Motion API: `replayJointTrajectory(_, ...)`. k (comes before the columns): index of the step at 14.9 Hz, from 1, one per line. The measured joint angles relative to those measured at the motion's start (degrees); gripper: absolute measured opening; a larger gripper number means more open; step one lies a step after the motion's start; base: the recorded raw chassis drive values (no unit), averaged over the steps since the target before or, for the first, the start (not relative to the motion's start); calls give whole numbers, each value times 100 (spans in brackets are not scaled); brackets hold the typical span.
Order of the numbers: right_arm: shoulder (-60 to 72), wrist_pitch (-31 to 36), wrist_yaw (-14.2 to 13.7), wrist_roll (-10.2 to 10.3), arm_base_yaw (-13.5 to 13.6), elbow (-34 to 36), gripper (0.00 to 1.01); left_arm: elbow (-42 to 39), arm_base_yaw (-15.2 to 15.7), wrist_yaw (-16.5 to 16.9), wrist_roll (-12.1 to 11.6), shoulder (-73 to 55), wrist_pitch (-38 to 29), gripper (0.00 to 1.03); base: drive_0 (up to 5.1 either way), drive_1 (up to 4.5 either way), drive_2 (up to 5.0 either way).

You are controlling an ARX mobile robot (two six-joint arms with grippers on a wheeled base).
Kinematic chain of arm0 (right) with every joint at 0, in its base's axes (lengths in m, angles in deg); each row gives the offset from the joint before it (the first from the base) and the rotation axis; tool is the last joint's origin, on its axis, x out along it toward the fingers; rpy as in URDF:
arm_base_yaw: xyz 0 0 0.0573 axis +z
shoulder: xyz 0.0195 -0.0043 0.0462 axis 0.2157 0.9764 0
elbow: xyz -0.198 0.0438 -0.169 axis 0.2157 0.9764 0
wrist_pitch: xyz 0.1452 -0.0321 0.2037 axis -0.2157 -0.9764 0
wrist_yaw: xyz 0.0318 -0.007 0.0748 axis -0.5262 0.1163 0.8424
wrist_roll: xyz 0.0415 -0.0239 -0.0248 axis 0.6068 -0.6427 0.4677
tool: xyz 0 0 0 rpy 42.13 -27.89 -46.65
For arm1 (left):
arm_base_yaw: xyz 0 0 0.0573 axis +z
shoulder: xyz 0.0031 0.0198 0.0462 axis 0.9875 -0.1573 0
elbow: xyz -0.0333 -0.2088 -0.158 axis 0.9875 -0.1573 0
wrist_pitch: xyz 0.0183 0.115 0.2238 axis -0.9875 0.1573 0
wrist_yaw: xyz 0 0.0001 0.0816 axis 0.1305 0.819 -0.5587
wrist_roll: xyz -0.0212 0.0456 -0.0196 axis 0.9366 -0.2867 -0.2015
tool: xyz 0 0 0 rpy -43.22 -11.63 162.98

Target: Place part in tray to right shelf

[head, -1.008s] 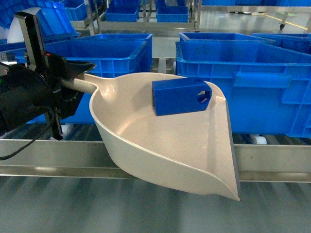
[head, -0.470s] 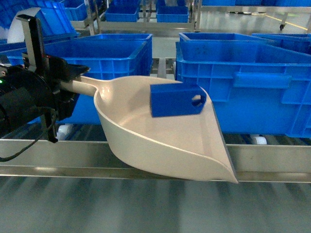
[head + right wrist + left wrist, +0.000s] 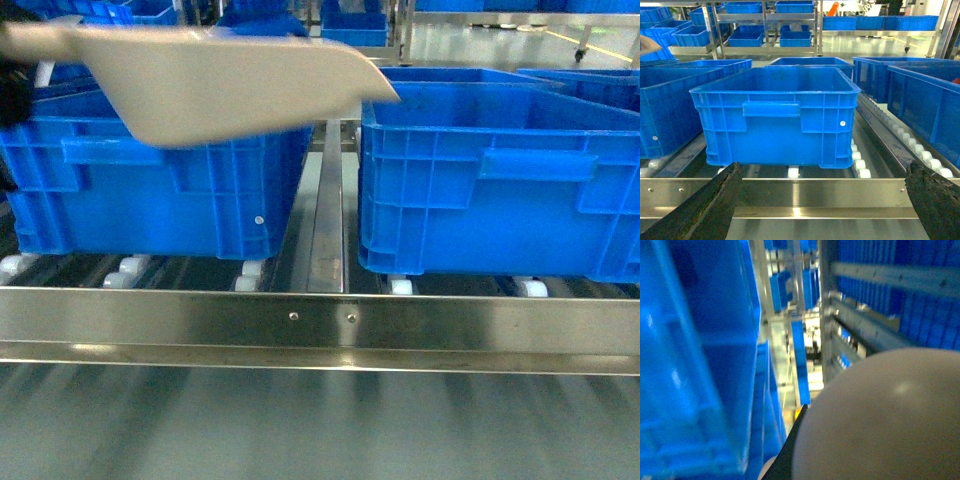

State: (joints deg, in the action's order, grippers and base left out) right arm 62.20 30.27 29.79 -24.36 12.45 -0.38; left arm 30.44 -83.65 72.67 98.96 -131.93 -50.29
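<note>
The beige tray (image 3: pixel 210 85) hangs high at the upper left in the head view, blurred, its underside turned toward me, above the left blue crate (image 3: pixel 150 200). Its handle runs off the left edge, where a dark bit of my left arm (image 3: pixel 8 95) shows. In the left wrist view the tray's rounded underside (image 3: pixel 880 420) fills the lower right, with one black finger (image 3: pixel 792 452) of my left gripper (image 3: pixel 802 440) pressed along it. The part is hidden. My right gripper (image 3: pixel 822 200) stands open and empty before the right shelf's steel front rail (image 3: pixel 805 192).
Two large blue crates, the second (image 3: pixel 500 180) at the right, sit on white rollers (image 3: pixel 400 286) either side of the central divider rail (image 3: pixel 325 230). The steel front rail (image 3: pixel 320 325) crosses the whole head view. More crates and racks stand behind.
The tray has swung up and to the left, from low in front of the rail to above the left crate. The blue part that lay in it no longer shows.
</note>
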Motion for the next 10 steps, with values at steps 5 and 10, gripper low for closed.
replayJointTrajectory(5,0,0,-2,0,0,2,98,2557,675,-2114,-1375,-444,2761,13,0,0,0)
replayJointTrajectory(10,0,0,0,0,0,2,98,3517,81,-3200,-4168,-682,2750,13,0,0,0)
